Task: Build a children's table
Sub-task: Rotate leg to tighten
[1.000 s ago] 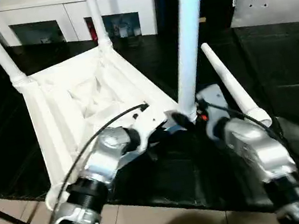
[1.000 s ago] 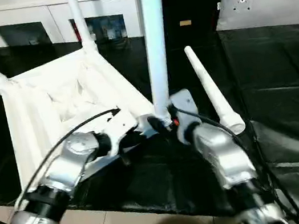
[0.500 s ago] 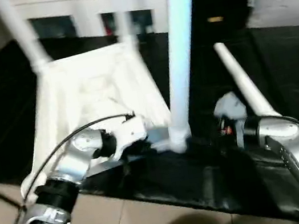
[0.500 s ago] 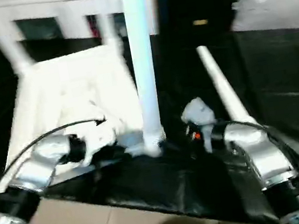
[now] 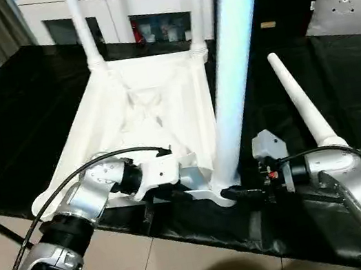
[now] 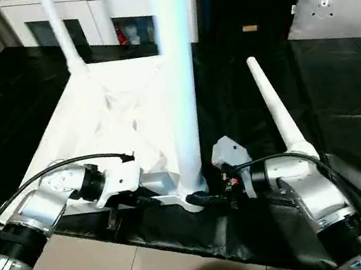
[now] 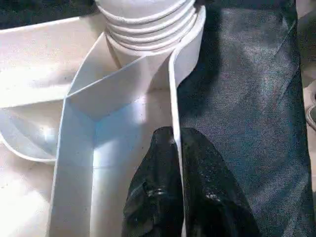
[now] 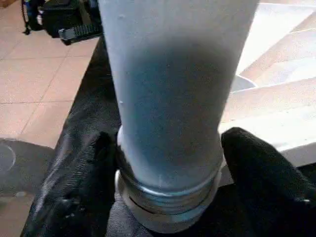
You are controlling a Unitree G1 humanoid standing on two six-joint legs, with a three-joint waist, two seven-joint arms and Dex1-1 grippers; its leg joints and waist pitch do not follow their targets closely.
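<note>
Children's table [image 5: 142,114] lying upside down | your left gripper [image 7: 176,148] pinching its rim | your right gripper [image 8: 168,163] sitting spread around 1 leg [image 5: 234,62]

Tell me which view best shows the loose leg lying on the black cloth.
The left eye view: the loose leg lies full length on the black cloth, right of the upside-down table. The right eye view shows the same; the wrist views look at the near corner.

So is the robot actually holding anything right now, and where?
The left gripper pinches the upturned tabletop's side wall. The right gripper's fingers flank the near leg's base; whether they grip it cannot be told.
</note>
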